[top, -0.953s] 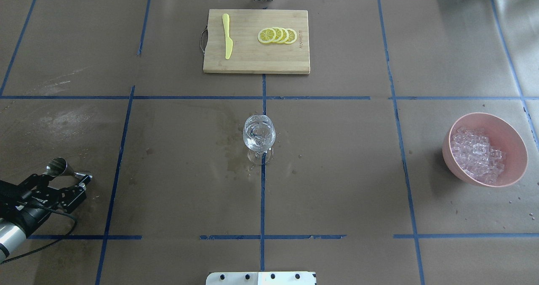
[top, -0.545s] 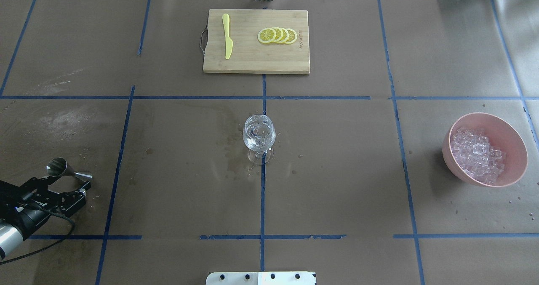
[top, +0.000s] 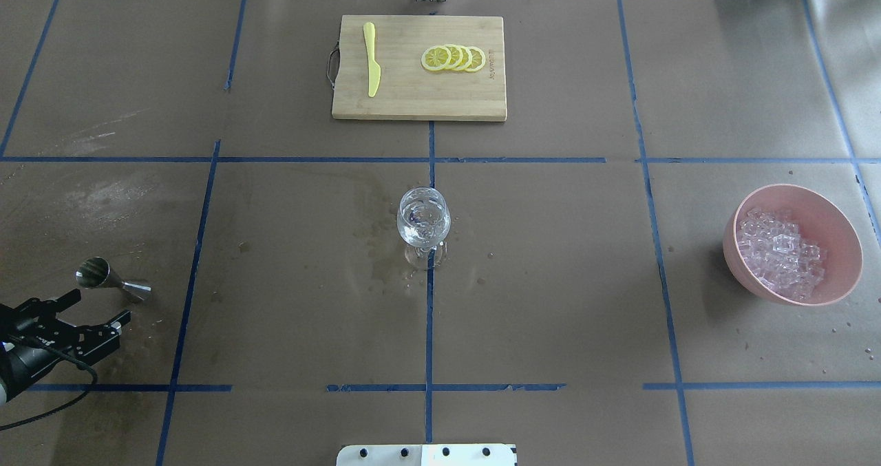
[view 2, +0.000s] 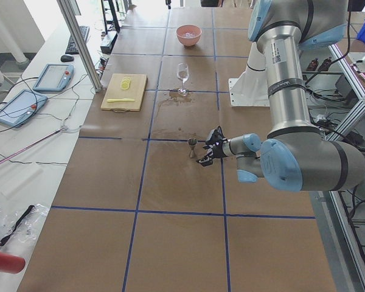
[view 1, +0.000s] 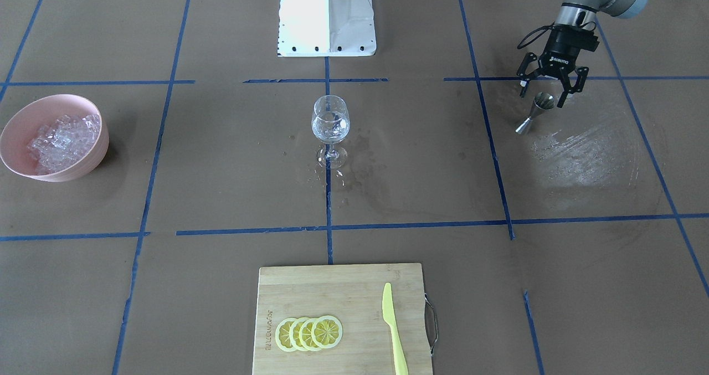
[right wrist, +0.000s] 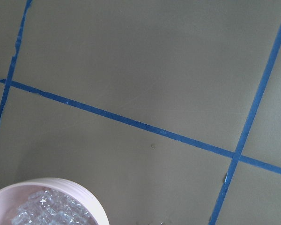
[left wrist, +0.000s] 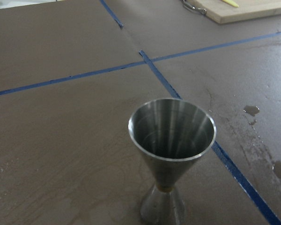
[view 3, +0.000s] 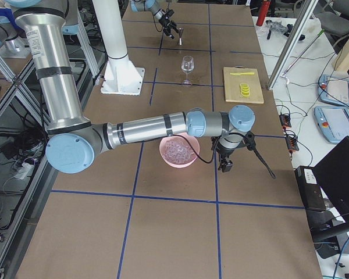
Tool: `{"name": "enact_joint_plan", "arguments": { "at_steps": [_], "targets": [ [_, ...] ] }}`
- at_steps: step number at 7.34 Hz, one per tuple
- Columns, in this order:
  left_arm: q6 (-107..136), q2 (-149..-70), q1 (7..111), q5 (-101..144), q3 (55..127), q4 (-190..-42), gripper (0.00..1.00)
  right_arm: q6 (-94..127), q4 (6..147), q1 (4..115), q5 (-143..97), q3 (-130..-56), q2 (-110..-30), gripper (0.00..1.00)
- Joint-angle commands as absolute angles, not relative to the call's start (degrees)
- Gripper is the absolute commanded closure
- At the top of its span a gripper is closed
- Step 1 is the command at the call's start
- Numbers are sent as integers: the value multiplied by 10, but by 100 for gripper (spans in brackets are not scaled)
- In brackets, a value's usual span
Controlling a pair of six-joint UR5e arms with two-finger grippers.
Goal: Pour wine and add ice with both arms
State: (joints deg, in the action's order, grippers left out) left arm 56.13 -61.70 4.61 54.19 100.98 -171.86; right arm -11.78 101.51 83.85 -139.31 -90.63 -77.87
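The wine glass [top: 424, 219] stands at the table's middle with clear liquid in it, also in the front view [view 1: 330, 123]. The ice [top: 781, 252] lies heaped in a pink bowl [top: 836, 232] at the right. A steel jigger [top: 110, 277] stands upright at the left, filling the left wrist view [left wrist: 171, 140]. My left gripper [top: 103, 305] is open just on the near side of the jigger and clear of it, with nothing between its fingers [view 1: 544, 91]. My right gripper [view 3: 225, 164] shows in the exterior right view, beside the bowl [view 3: 177, 152]. I cannot tell whether it is open or shut.
A bamboo cutting board [top: 418, 101] at the far middle carries a yellow knife [top: 372, 60] and lemon slices [top: 454, 58]. Wet patches surround the glass's foot [top: 385, 259]. The white robot base [view 1: 327, 18] sits at the near edge. A thin dark rod [view 3: 262, 160] sticks out by the right wrist.
My left gripper has drawn back from the jigger toward the table's near left corner. The jigger stays standing where it was. Glass and bowl have not moved.
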Motion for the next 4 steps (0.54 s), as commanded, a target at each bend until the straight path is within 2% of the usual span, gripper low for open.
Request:
{"name": "enact_joint_plan", "arguments": {
  "at_steps": [1,4],
  "targets": [
    [538,-571,67,601,1016,-1718,1,-118,1015,838,-1393,-907,-779,0],
    [490,-538,126,643,992,-1726,1,-118,1015,838,-1393,-908,-779,0]
  ]
}}
